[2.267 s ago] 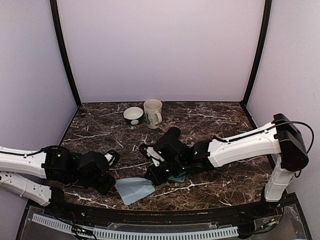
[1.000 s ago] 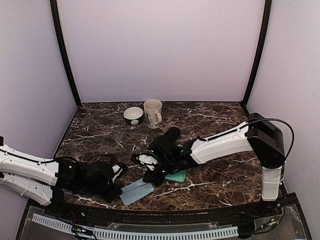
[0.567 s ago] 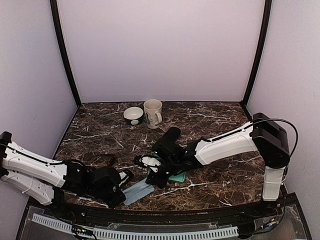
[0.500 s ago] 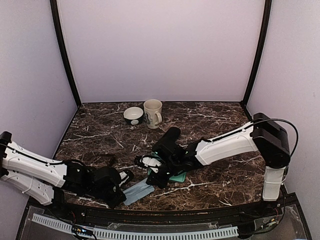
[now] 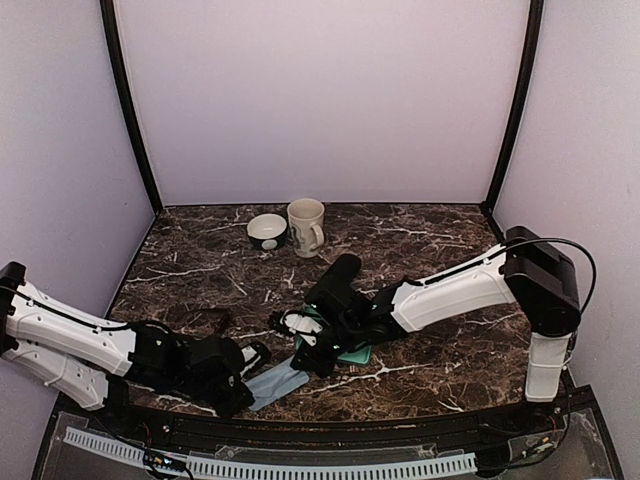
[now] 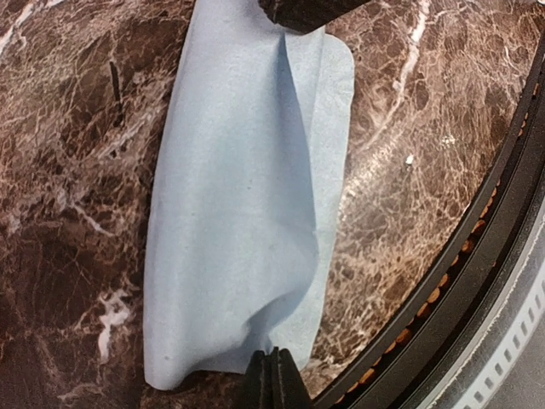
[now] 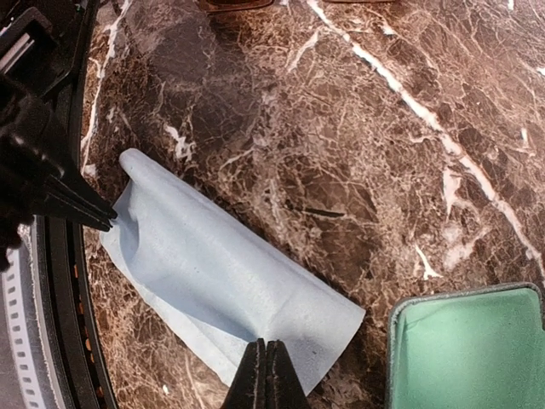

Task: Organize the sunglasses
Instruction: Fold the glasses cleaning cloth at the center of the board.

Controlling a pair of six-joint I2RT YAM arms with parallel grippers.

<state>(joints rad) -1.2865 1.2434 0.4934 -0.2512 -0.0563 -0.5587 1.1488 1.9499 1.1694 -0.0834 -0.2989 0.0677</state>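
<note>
A light blue cloth lies folded lengthwise near the table's front edge. My left gripper is shut on one end of the cloth, which puckers up at the tips. My right gripper is shut on the long edge of the cloth at its other end. In the top view the left gripper and the right gripper hold opposite ends. A brownish sliver at the top edge of the right wrist view, dark in the top view, may be the sunglasses; I cannot tell.
An open case with green lining lies just right of the cloth, partly under the right arm. A cream mug and a small bowl stand at the back. The black front rail runs close beside the cloth.
The cloth has been folded narrower and now lies as a strip. The left arm has moved lower and right along the front edge. The right gripper has moved lower.
</note>
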